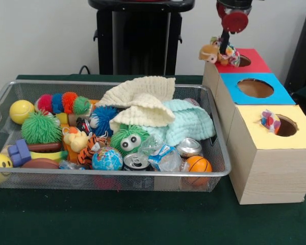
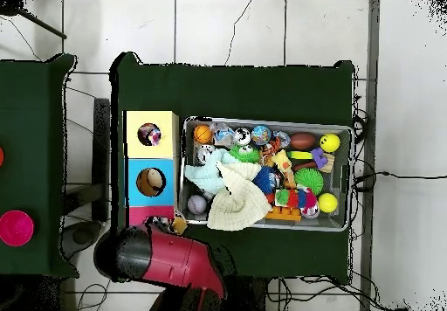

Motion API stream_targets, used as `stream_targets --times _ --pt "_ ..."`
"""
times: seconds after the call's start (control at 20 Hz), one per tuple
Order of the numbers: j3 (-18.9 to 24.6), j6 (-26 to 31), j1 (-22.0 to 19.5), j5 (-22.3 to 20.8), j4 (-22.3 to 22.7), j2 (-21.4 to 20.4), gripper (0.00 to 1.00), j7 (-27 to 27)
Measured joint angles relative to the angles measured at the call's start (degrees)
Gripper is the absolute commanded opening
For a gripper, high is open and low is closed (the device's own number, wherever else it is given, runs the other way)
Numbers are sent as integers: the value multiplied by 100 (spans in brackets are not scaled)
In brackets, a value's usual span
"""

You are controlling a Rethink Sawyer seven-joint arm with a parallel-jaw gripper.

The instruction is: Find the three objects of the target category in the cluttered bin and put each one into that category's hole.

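Observation:
My gripper (image 1: pixel 225 47) hangs at the back right, shut on a small doll in a colourful flowered dress. The toy dangles at the left edge of the hole in the red-topped box (image 1: pixel 256 60). In the overhead view the arm (image 2: pixel 166 255) covers most of that box, and the doll peeks out beside it. The wire bin (image 1: pixel 117 174) holds a plush tiger (image 1: pixel 94 145), a yellow and orange plush animal, a fuzzy green toy with eyes (image 1: pixel 128 140) and a striped caterpillar (image 1: pixel 64 103).
A blue-topped box (image 1: pixel 255 88) and a yellow-topped box (image 1: pixel 275 127) stand in a row nearer than the red one. A colourful object (image 1: pixel 269 121) sits in the yellow hole. Cream (image 1: pixel 140 94) and mint (image 1: pixel 191 122) cloths cover the bin's middle; cans and balls lie along its front.

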Motion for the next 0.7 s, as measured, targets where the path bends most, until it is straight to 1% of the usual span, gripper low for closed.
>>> stream_targets --times 0.1,0.25,0.7 --pt "173 -231 -51 -51 104 6 0 0" --pt "337 -394 -88 -58 214 -51 0 0" --pt "592 -398 -94 -60 262 -104 0 0"
